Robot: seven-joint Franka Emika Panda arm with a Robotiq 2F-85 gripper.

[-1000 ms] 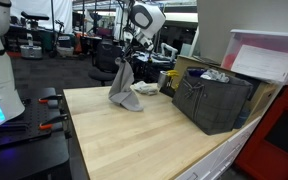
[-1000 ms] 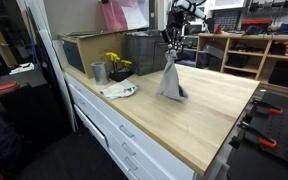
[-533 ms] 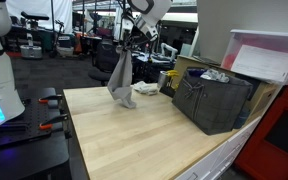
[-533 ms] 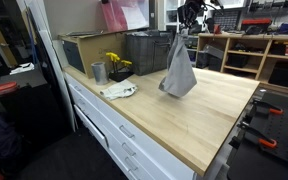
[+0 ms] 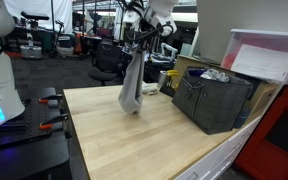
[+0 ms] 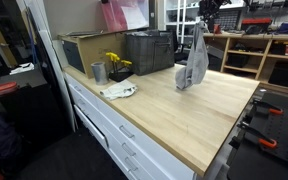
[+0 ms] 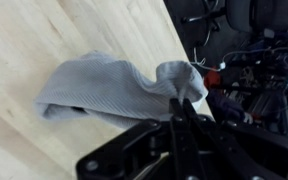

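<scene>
High up, claw [image 5: 137, 40] points down — pinching dangling grey cloth [image 5: 132, 85].

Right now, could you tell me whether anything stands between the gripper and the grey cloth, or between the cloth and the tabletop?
Nothing visible does. The gripper grips the top of the grey cloth, which hangs over bare tabletop; the dark crate stands aside.

A wooden workbench [image 5: 109, 140] with white drawers [image 6: 106, 122] stands in a cluttered workshop.
</scene>
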